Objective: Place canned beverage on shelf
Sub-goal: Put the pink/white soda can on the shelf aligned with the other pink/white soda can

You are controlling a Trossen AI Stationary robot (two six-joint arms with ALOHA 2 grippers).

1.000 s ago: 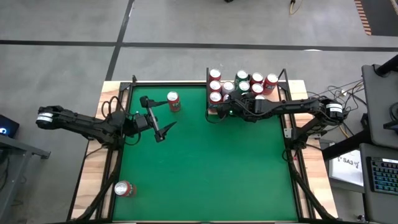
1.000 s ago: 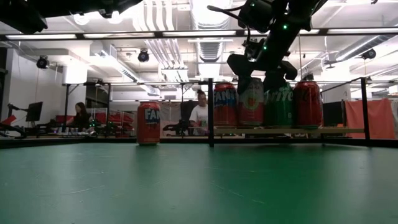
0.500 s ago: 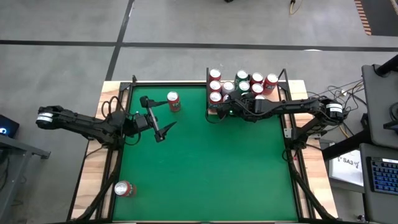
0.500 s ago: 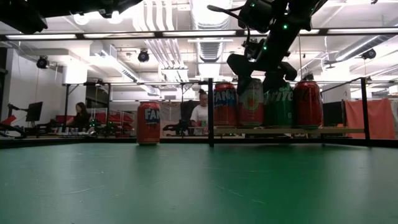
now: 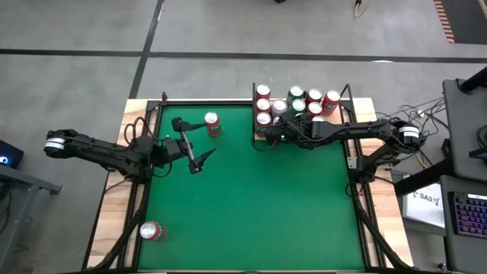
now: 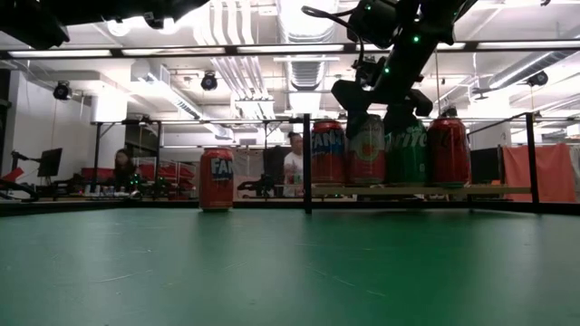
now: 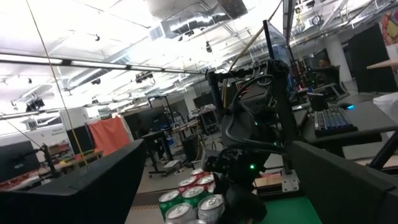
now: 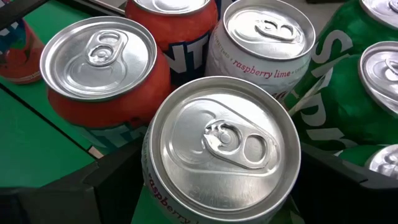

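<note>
Nothing on the bench has moved since a second ago; both arms sit frozen, only a person in the room behind has shifted a little. Nearest the front edge, one red can point(image 5: 152, 231) stands upright at the left corner of the green bench point(image 5: 251, 205), well apart from everything else. Further back, the left gripper point(image 5: 199, 160) hangs over the bench's left half with its jaws spread wide and nothing between them. Just beyond it a red can point(image 5: 212, 124) stands upright on the felt, apart from those jaws, left of the shelf. At the back right sits the shelf point(image 6: 426, 190), a pale wood board with black rod edging, packed with upright cans touching one another: red, green and silver-topped ones. The right gripper point(image 5: 268, 135) is over the shelf's front left corner, jaws wide, one finger point(image 8: 74, 186) either side of a raspberry lime can point(image 8: 221, 146) at its top; whether they press on it I cannot tell. That can stands on the shelf, touching an orange can point(image 8: 106, 74) and a second raspberry lime can point(image 8: 261, 43).
</note>
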